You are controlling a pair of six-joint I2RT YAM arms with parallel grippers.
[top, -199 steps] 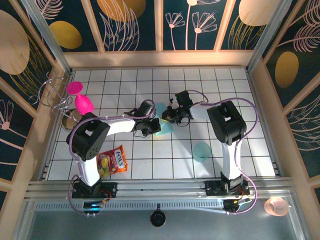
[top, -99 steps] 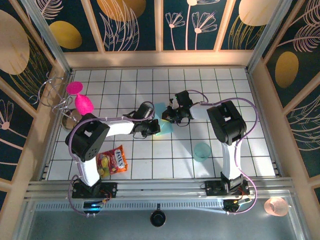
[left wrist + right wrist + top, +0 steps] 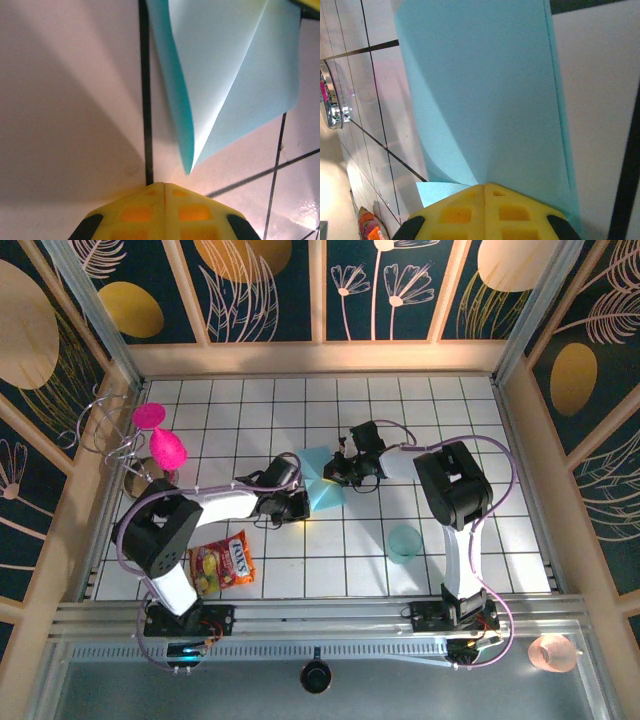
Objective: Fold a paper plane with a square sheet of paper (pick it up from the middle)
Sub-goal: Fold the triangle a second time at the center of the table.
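Note:
The square sheet of paper (image 3: 322,480) is light blue and folded into a loose pointed flap near the table's middle. My right gripper (image 3: 335,476) holds its right edge. In the right wrist view the yellow fingertips (image 3: 485,186) are shut on the paper (image 3: 485,90), which curves away from them. My left gripper (image 3: 299,504) sits just left of the sheet. In the left wrist view its jaws (image 3: 164,185) are shut with nothing between them. The paper's pointed corner (image 3: 189,167) hangs just ahead of the tips, apart from them.
A translucent teal cup (image 3: 404,542) stands in front of the right arm. A snack bag (image 3: 224,562) lies near the left arm's base. Pink objects (image 3: 160,435) and a wire stand (image 3: 108,435) sit at the far left, by the wall.
My left gripper has drawn back to the left, off the paper. More of the sheet shows now, as a pointed flap. The right gripper has stayed in place.

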